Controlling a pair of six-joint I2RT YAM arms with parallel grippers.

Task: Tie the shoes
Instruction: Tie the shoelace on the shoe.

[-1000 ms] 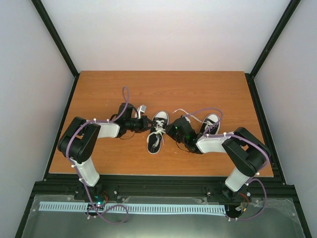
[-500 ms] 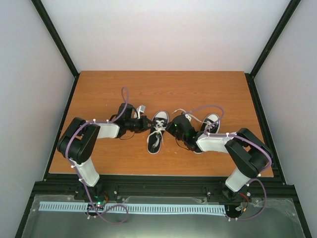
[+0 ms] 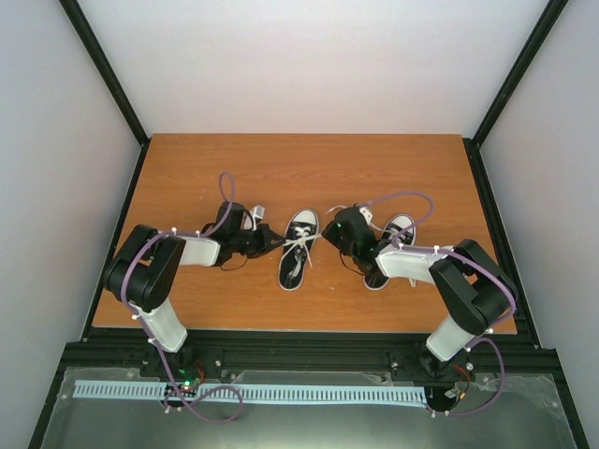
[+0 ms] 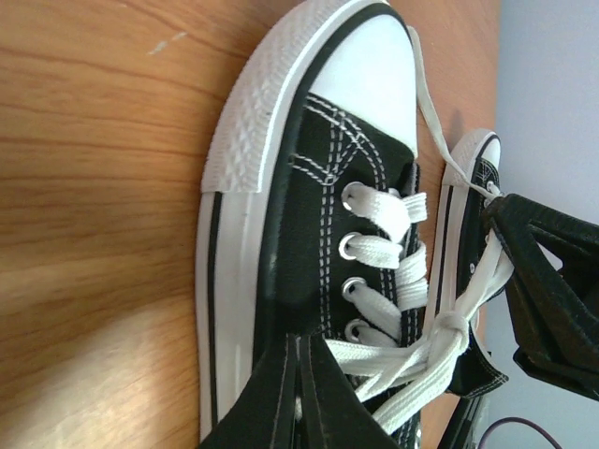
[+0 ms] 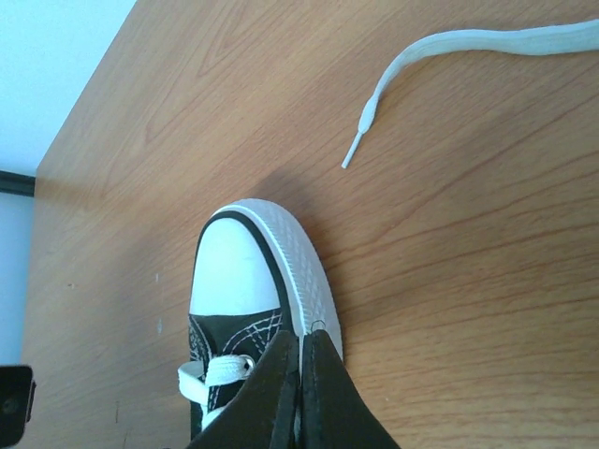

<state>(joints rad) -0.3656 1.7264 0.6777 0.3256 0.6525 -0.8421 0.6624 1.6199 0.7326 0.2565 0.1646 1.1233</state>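
Pinching a strand of the laces on the left-arm side of the centre shoe, the left gripper has its jaws pressed together on the flat white tape. On the other side of that shoe, near its toe cap, the right gripper is likewise clamped narrow on another strand, which rises from a crossed knot over the eyelets. The centre shoe lies on the table, toe pointing away from the arm bases. The second shoe sits to its right, partly under the right arm. A loose lace end lies on the wood near the centre shoe's toe. Any marking on either shoe is too small to read.
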